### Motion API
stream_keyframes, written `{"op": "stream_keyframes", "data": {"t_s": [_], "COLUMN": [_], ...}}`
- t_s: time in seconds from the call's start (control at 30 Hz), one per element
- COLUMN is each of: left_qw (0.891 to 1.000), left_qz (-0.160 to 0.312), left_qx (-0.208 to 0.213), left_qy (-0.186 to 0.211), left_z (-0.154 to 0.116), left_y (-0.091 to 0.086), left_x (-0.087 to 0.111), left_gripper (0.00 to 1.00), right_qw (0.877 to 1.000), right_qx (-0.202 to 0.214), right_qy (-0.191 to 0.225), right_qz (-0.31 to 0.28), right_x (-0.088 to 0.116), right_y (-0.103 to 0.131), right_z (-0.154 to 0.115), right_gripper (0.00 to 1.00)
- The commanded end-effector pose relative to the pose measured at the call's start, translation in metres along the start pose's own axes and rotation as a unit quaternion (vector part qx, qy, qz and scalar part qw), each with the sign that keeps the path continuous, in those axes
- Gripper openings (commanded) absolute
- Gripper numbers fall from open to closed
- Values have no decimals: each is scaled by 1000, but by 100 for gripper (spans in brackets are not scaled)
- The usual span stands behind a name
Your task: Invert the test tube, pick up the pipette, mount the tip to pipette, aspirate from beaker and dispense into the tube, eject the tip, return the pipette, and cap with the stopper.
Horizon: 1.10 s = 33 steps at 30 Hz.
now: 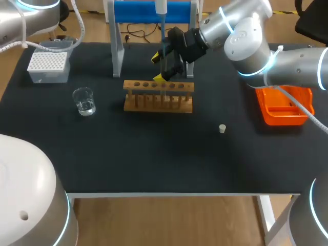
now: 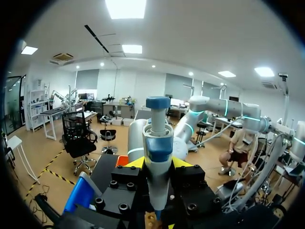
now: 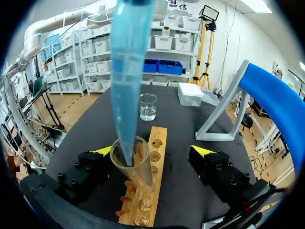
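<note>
The blue pipette tip (image 3: 127, 86) is very close to the right wrist camera. It points down, and its thin end is inside the mouth of the glass test tube (image 3: 133, 167). The tube leans a little and stands at the wooden rack (image 3: 148, 200). The right gripper (image 3: 151, 150) is around the tube with its two fingers wide apart. One finger is just beside the tube and the other is well away from it, so it does not squeeze the tube.

The left gripper (image 2: 158, 163) is squeezed tight on the pipette (image 2: 158, 148), with one yellow tip on each side. The pipette stands straight up with its blue button on top.

On the black table (image 1: 154, 159) the rack is near the middle, in front of the blue stand (image 1: 154, 11). The beaker (image 1: 84, 101) is off to the left of the rack and has a little clear liquid in it. The white tip box (image 1: 48, 65) sits behind the beaker. The small stopper (image 1: 222, 128) lies alone, to the right of the rack and nearer the front. The orange tray (image 1: 284, 105) sits by the right edge
</note>
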<state>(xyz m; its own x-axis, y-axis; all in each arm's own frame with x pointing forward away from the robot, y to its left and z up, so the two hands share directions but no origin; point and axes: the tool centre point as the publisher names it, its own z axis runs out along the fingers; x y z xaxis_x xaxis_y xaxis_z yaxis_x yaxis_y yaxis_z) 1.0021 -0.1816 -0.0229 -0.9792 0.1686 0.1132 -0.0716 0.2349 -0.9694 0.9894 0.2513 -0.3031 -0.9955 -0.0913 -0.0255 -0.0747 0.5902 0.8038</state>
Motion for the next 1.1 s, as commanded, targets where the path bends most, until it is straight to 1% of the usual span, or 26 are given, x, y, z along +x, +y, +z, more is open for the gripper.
{"op": "stream_keyframes", "data": {"t_s": [0.03, 0.47, 1.1], "left_qw": [1000, 1000, 1000], "left_qz": [-3, -10, -10], "left_qx": [-2, -16, -18], "left_qy": [-4, -13, -23], "left_z": [1, -2, -8], "left_y": [1, 3, 4], "left_x": [4, 7, -6], "left_gripper": [0, 0, 0], "right_qw": [1000, 1000, 1000], "right_qx": [2, 2, 2], "right_qy": [1, 1, 1], "right_qz": [0, 0, 0], "right_x": [0, 0, 0], "right_y": [1, 1, 1], "right_z": [-2, -2, -2], "right_gripper": [100, 100, 100]}}
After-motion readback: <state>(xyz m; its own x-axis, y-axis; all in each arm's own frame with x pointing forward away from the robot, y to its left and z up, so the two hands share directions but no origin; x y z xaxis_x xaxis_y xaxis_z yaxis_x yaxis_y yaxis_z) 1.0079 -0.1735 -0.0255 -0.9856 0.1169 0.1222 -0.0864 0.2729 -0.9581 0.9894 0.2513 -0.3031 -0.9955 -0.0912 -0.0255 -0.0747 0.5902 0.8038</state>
